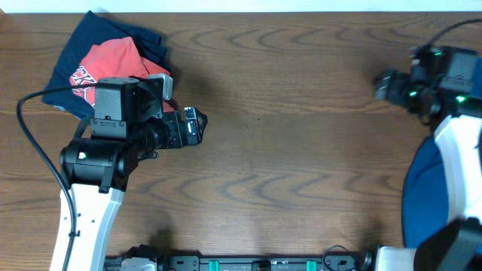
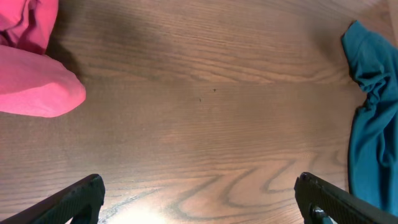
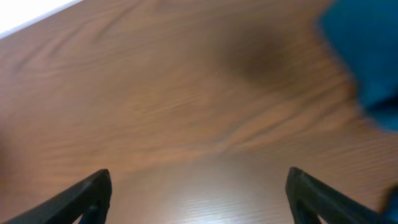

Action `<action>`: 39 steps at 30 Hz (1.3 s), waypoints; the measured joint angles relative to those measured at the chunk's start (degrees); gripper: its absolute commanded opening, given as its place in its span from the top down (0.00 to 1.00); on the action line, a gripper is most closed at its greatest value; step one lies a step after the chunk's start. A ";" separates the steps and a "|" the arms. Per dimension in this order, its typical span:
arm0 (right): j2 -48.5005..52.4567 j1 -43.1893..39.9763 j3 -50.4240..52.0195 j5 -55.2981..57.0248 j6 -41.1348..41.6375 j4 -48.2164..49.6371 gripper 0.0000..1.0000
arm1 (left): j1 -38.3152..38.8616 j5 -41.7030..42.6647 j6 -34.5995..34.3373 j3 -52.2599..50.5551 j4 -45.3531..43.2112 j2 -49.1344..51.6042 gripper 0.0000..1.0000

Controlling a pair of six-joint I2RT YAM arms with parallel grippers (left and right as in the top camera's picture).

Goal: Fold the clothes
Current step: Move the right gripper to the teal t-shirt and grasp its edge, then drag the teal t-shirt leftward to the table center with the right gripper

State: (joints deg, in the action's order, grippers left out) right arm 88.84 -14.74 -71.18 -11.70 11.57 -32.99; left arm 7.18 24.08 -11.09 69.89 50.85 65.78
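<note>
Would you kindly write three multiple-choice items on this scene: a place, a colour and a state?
1. Where is the red tee? A) table centre B) far-left corner, on the navy garment C) right edge
2. What colour is the shirt at the right edge? A) white B) yellow C) blue
3. The left pincer is: A) open and empty B) shut on the red tee C) shut on the shirt
Answers: 1 B, the overhead view shows it atop navy cloth there; 2 C, that fabric is blue; 3 A, its fingers stand wide apart, nothing between.
</note>
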 measured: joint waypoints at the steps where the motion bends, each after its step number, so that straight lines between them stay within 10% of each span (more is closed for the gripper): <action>1: 1.22 -1.64 -0.04 0.31 0.83 1.73 0.15 | 0.00 0.02 0.11 0.00 0.00 0.00 0.02; 18: 25.22 -13.25 -0.35 11.67 4.96 16.59 0.09 | 0.00 0.00 0.42 0.02 0.00 0.00 0.02; 26: 26.21 -14.91 -0.35 11.65 7.30 20.57 0.99 | 0.00 0.00 0.42 0.02 -0.24 0.00 0.02; 39: 26.18 -3.67 -0.39 -11.06 8.87 24.94 0.99 | 0.00 -3.76 0.57 0.00 -0.79 -0.07 0.02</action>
State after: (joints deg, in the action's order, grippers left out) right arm 115.02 -18.41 -71.57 -22.76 20.45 -8.05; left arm 7.18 20.32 -10.52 69.89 50.06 65.71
